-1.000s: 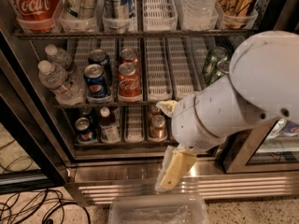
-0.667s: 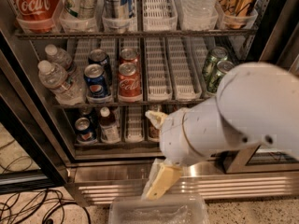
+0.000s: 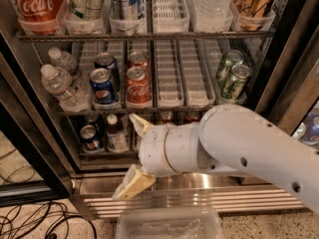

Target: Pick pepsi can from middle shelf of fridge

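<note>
Blue pepsi can (image 3: 103, 86) with a silver top stands upright at the front of the wire, white-trayed middle shelf (image 3: 168, 78), just beside a red Coca-Cola can (image 3: 138, 86). White-armed gripper (image 3: 125, 156) hangs below that shelf, tan fingers (image 3: 141, 124) spread wide and empty. Judged step: approach. The next move calls for rising left to straddle the can.

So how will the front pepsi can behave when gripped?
The pepsi can stands upright on the middle shelf; smooth metal, so likely rigid but slippery. Flanked by a water bottle and Coca-Cola can, a nudge probably bumps neighbours before tipping. The gripper, open, hangs below that shelf.
</note>
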Motion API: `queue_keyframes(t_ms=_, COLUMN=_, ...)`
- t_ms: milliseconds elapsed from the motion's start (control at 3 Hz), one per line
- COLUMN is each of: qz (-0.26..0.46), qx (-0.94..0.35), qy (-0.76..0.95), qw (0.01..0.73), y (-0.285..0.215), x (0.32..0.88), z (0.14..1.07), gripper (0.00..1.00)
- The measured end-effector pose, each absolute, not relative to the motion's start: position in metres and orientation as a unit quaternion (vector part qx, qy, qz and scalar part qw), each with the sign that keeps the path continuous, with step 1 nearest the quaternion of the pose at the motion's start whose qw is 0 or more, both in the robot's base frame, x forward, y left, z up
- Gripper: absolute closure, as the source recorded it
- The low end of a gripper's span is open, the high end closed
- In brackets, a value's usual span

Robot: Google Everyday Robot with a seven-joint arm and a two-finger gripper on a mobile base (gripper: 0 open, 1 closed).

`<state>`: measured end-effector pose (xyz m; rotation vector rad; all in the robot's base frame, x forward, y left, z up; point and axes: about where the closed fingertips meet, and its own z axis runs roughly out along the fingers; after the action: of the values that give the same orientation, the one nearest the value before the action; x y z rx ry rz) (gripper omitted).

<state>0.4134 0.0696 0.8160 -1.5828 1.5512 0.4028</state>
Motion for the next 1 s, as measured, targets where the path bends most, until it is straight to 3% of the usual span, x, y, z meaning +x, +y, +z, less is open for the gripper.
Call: queue_keyframes(t_ms=1000, qz=0.177, qx=-0.452, qy=0.655, qw=0.579, y=0.106, x=0.502, z=0.844, gripper=0.0)
